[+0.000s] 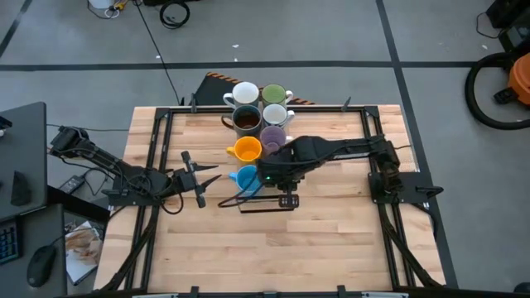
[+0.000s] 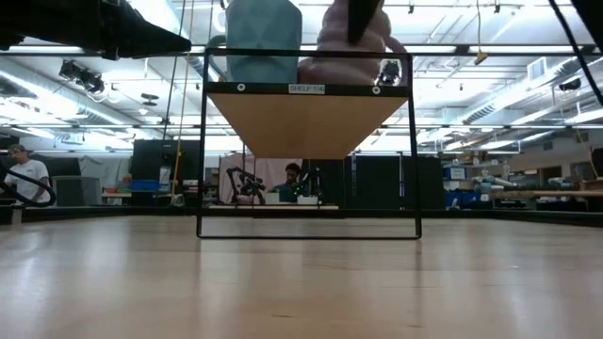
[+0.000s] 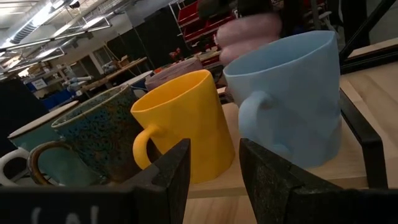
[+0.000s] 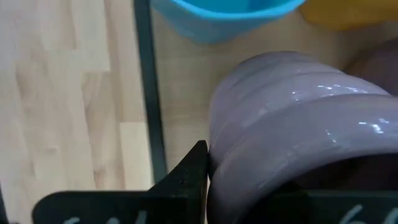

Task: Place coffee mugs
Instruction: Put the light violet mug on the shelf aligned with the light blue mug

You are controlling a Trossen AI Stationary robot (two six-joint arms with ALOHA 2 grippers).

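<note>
Several mugs stand in two rows on a low black-framed wooden shelf at the table's middle and far side: white, green, dark brown, white, light purple, orange and blue. My right gripper reaches in from the right and is shut on a second light purple mug, right of the blue mug. My left gripper is open, just left of the shelf, facing the orange mug and the blue mug. My right gripper holds the light purple mug by its wall near the rim, coming from above. One finger lies against the outside of the wall; the mug hides the other's tip. In the low view the mug's base is at shelf-board level, upright.
The shelf's black wire frame juts toward the near side beyond the mugs. Black rails run along the table's left and right sides. Bare wood lies near of the shelf. People sit in the room behind.
</note>
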